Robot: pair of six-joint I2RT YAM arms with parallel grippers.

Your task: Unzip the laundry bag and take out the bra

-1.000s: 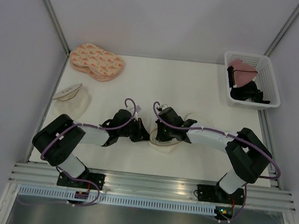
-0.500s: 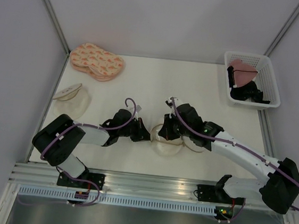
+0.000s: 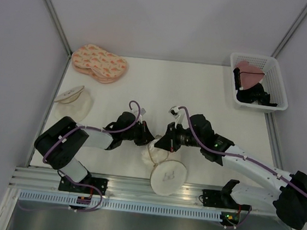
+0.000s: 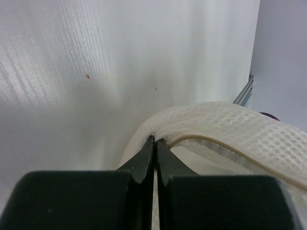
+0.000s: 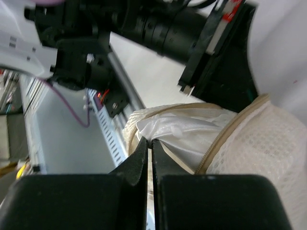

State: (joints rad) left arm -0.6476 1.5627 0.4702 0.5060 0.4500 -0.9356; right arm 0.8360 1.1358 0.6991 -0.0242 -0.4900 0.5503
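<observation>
The laundry bag is unzipped, and one round mesh half with a small dark mark lies near the table's front edge. Its other half is bunched between the grippers. My left gripper is shut on the bag's mesh rim beside the tan zip, as the left wrist view shows. My right gripper is shut on a fold of the white bra. The bra bulges out of the bag's open mouth between the tan zip edges. Most of the bra is hidden inside the bag.
A peach patterned padded pair lies at the back left. A plain translucent round pouch lies at the left edge. A white basket at the back right holds a pink garment and dark items. The metal rail runs under the front of the bag.
The right gripper moved up. The bag, which lay flat, has opened, and one half has flipped down toward the front edge. The left gripper has stayed shut on the rim.
</observation>
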